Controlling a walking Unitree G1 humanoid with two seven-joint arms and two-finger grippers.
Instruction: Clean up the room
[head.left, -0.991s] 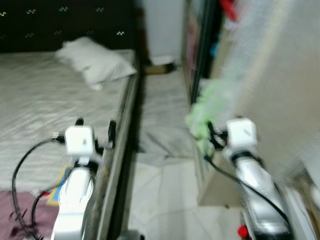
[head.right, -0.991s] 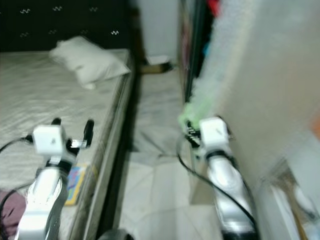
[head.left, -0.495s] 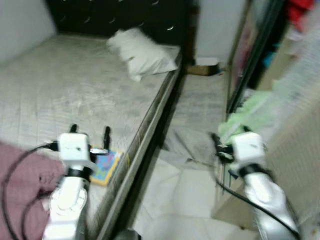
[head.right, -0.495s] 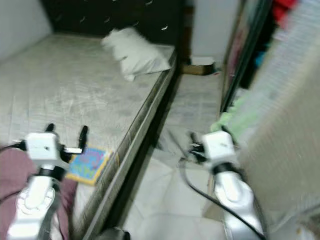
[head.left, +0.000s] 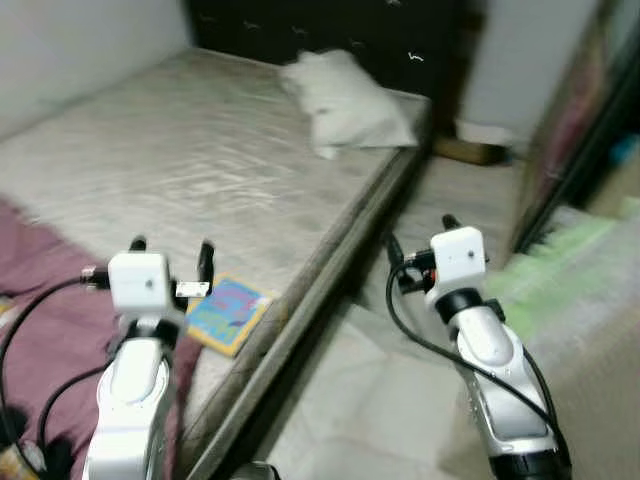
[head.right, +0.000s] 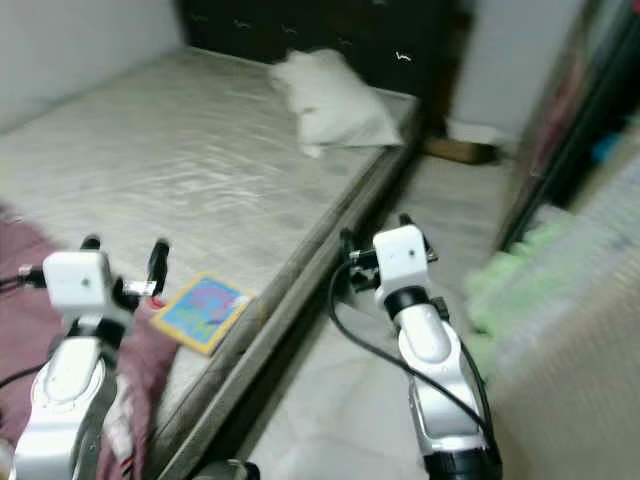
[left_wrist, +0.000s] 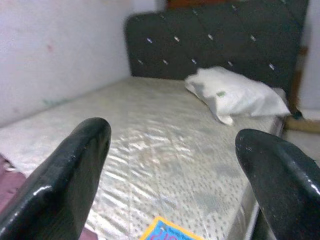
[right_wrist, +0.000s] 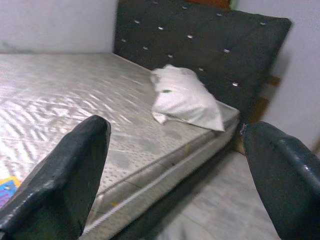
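On the bed (head.left: 200, 160) lie a pillow (head.left: 345, 95) and book (head.left: 228, 312); both end effectors, left (head.left: 170, 252) and right (head.left: 418, 230), gape empty.

mattress (head.left: 200, 160) open ahead | book (head.left: 228, 312) at near edge | pillow (head.left: 350, 95) far | floor aisle (head.left: 370, 400) free

One pillow (head.left: 348, 100), one book (head.left: 229, 312) (colourful).

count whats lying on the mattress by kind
pillow: 1
colourful book: 1
maroon cloth: 1
total: 3
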